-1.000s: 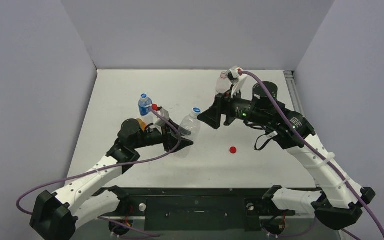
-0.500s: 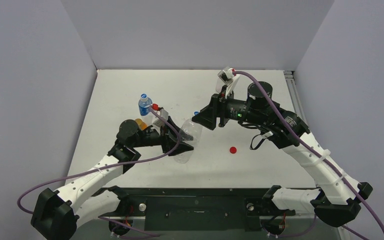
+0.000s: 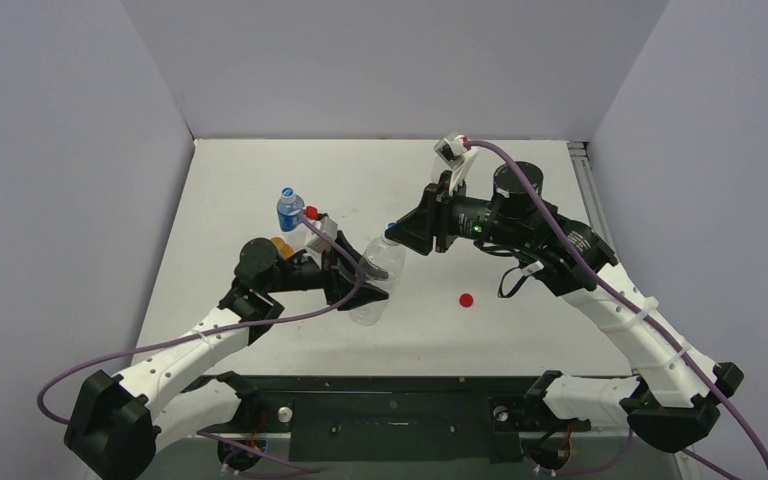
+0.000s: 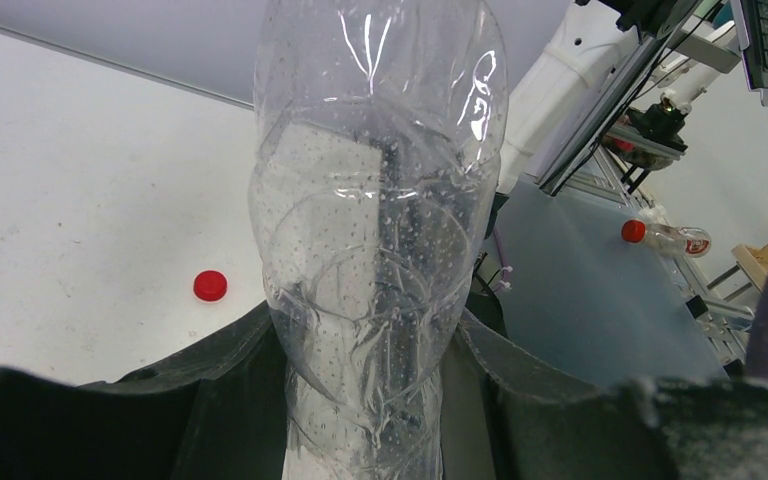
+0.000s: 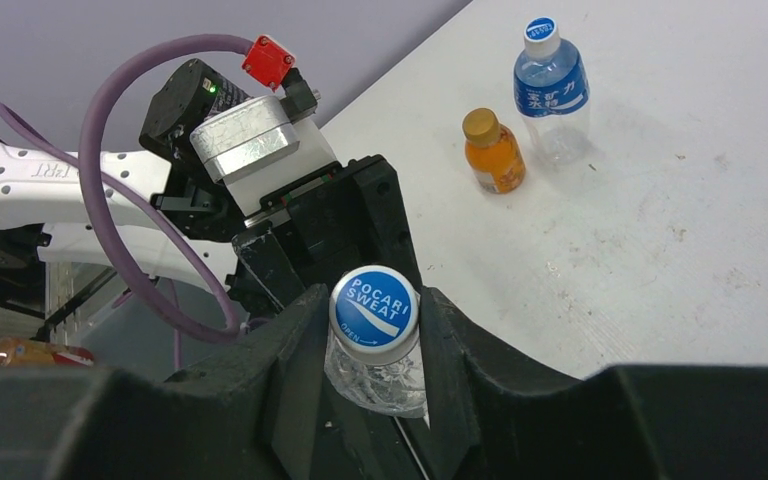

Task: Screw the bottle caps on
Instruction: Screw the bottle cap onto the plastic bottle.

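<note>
Risks I am watching: blue-and-white round plastic screw cap (image 5: 373,308) cross-threading if right jaws, pressing both its flanks, are turning off-axis; clear crumpled plastic bottle (image 4: 380,250) buckling or spinning inside left jaws clamping its body. Cap sitting on bottle neck, above bench (image 3: 260,180). Bottle long axis leaning, cap end pointing up, toward right wrist.

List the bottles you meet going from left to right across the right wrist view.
Clear bottle topped by a blue-and-white cap → orange bottle → blue-labelled bottle.
</note>
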Controlling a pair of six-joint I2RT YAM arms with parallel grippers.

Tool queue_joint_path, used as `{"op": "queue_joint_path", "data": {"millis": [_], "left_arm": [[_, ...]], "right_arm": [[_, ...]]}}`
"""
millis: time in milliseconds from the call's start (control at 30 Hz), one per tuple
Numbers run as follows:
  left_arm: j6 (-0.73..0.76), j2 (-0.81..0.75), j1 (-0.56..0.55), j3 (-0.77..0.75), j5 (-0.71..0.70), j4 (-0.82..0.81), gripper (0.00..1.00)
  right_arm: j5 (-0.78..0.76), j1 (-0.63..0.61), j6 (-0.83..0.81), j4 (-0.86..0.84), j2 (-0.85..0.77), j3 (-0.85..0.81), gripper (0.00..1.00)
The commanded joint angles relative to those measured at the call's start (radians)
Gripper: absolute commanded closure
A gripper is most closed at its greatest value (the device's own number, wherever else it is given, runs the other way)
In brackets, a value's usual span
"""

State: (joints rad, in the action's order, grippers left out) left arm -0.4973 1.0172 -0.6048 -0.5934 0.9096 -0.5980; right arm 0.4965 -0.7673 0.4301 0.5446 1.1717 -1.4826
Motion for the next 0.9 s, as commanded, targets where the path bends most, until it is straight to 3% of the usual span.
{"op": "queue_joint_path", "data": {"millis": [0, 133, 233, 433, 567, 733, 867], "left_arm": [[-0.026, 0.013, 0.007, -0.012, 0.003, -0.058, 1.0], [-0.027, 0.01, 0.007, -0.017, -0.043, -0.038, 1.0], [-0.002, 0.001, 0.006, -0.032, -0.132, 0.038, 1.0], [0.162, -0.035, -0.011, -0.1, -0.478, 0.229, 1.0], [0.249, -0.069, -0.068, -0.118, -0.722, 0.273, 1.0], [0.42, -0.07, -0.244, -0.144, -1.111, 0.289, 1.0], [0.536, -0.036, -0.356, -0.158, -1.321, 0.256, 1.0]], "right_arm": [[0.017, -0.021, -0.002, -0.044, -0.002, -0.02, 0.68], [-0.027, -0.024, 0.002, -0.016, -0.001, -0.022, 0.9], [-0.098, -0.027, 0.025, 0.029, 0.012, -0.028, 1.0], [-0.293, -0.027, 0.129, 0.114, 0.041, -0.026, 1.0], [-0.382, -0.029, 0.206, 0.135, 0.054, -0.017, 1.0], [-0.466, -0.032, 0.294, 0.144, 0.074, -0.004, 1.0], [-0.524, -0.04, 0.338, 0.136, 0.085, 0.008, 1.0]]}}
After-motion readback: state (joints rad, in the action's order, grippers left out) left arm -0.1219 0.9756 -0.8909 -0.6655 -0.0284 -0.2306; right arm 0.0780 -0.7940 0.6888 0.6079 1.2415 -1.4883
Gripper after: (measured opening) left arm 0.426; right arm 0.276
